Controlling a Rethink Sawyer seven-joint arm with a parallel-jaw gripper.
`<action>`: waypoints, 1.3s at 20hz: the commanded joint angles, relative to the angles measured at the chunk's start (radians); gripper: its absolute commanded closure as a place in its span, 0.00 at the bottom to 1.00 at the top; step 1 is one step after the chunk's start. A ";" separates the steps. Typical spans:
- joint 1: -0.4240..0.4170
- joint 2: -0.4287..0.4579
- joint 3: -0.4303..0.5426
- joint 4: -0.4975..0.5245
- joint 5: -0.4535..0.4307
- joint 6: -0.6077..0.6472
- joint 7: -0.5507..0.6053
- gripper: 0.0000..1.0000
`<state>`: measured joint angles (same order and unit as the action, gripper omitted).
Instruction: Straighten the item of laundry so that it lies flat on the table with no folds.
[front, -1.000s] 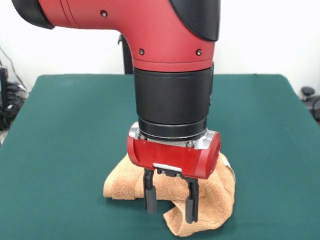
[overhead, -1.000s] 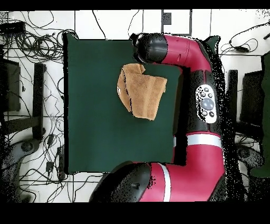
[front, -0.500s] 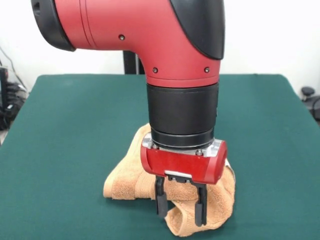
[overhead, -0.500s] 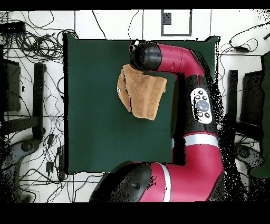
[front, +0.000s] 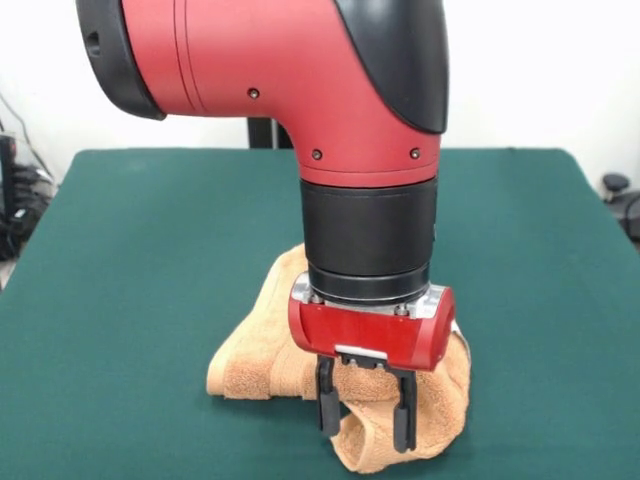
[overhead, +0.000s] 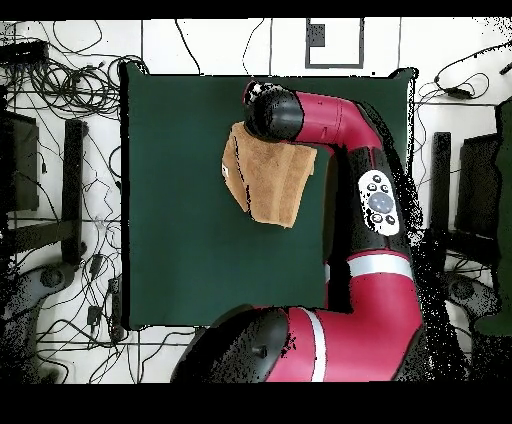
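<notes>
In the front view the arm (front: 350, 150) fills the middle of the picture and hides much of the towel (front: 255, 355) behind its black wrist and red tool housing. What shows of the towel is a bunched, folded heap on the green table (front: 130, 260): a flatter fold reaches out to the picture's left, and a rolled lump lies at the bottom right, close to the picture's lower edge. The tool (front: 365, 415) points down at a slant over that lump. Its two black fingers (front: 327, 400) stand apart with towel showing between them; whether their tips press on the cloth is hard to make out, and they are not pinched on anything. A small white bit shows at the towel's right edge by the housing, too small to tell what it is.

The overhead view shows what the front view cannot: the towel's (overhead: 268, 180) whole outline, an uneven shape with one side doubled over along a dark crease, lying in the upper middle of the table (overhead: 190, 270) and well clear of its edges. Here the arm's (overhead: 370, 200) rounded end covers the towel's top corner, so the tool itself is hidden. Cables (overhead: 60, 80) lie tangled on the floor beside the table.
</notes>
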<state>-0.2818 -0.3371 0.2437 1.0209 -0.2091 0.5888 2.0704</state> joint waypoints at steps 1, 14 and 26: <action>0.018 0.033 0.029 0.168 0.010 -0.068 0.096 0.00; 0.041 0.083 0.013 0.184 0.007 -0.190 0.141 0.00; 0.060 0.073 -0.027 0.190 0.038 -0.078 0.137 0.00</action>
<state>-0.2677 -0.2948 0.2258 1.0701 -0.2009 0.4338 2.0704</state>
